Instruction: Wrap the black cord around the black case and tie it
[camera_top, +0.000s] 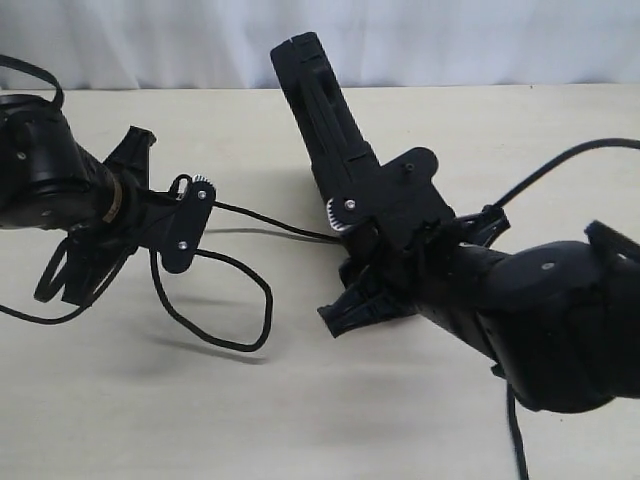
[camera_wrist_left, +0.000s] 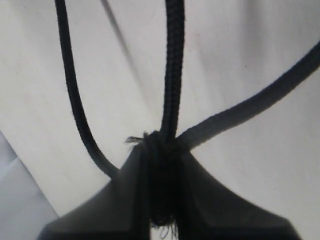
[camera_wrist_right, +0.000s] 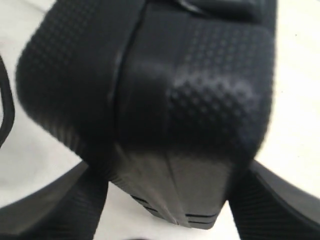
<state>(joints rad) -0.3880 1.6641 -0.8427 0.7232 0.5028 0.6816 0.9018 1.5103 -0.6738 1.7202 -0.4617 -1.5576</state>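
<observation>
Knot end of the black cord (camera_wrist_left: 172, 75) is pinched tight in the left gripper (camera_wrist_left: 161, 167), over on the left side. From there one strand drops into a loose loop hanging above the table (camera_top: 300, 420), and another strand runs right toward the black case (camera_top: 318, 110). That case sits around the middle, tilted, with its far end pointing up and back. On the right, the right gripper (camera_top: 385, 225) has its fingers clenched around the case's lower part, squeezing it from both sides.
</observation>
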